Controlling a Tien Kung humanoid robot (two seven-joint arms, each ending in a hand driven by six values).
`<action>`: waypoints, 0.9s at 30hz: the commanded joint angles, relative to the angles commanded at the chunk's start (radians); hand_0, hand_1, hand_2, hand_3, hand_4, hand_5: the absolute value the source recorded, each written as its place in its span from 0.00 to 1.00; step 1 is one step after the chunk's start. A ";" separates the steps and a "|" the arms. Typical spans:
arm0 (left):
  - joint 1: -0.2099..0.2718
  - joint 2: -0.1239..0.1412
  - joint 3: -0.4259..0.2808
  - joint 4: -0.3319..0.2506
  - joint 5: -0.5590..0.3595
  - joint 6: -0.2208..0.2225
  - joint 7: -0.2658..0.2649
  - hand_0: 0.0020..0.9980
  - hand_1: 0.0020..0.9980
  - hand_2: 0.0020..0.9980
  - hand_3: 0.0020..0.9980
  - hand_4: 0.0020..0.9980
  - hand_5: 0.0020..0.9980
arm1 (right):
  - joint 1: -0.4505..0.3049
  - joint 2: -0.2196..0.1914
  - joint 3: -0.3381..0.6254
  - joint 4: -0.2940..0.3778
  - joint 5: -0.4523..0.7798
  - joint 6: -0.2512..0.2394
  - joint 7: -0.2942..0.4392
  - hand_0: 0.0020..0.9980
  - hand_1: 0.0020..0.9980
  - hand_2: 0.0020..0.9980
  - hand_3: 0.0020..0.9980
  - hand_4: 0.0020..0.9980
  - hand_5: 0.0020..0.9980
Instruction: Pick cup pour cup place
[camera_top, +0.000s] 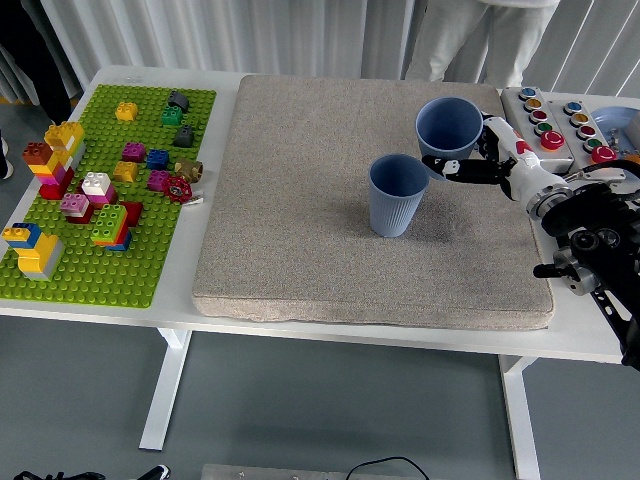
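A blue ribbed cup (397, 196) stands upright on the grey mat (300, 200), right of its middle. My right hand (478, 160) is shut on a second blue cup (449, 129) and holds it in the air, just up and to the right of the standing cup, with its mouth turned toward the camera. The two cups are close together; I cannot tell whether they touch. My left arm is out of view.
A green baseplate (150, 270) with several toy bricks lies at the left. A grey box with coloured buttons (560, 130) sits at the right edge, behind my right arm. A person's legs (470, 40) stand at the far side.
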 joint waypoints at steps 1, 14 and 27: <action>0.000 0.000 -0.002 0.000 0.003 0.000 0.002 0.81 0.86 0.87 0.80 0.50 1.00 | 0.004 0.002 -0.003 -0.005 0.004 0.000 0.003 0.92 0.82 0.81 0.81 0.79 0.32; -0.002 0.000 -0.004 0.001 0.008 -0.001 0.002 0.81 0.86 0.87 0.80 0.50 1.00 | 0.021 -0.020 -0.018 -0.010 0.005 -0.007 0.018 0.92 0.82 0.81 0.81 0.79 0.32; -0.006 -0.002 0.000 0.001 0.003 0.000 -0.002 0.81 0.86 0.87 0.80 0.50 1.00 | 0.013 -0.015 -0.030 0.015 -0.134 -0.051 0.001 0.92 0.82 0.81 0.81 0.79 0.32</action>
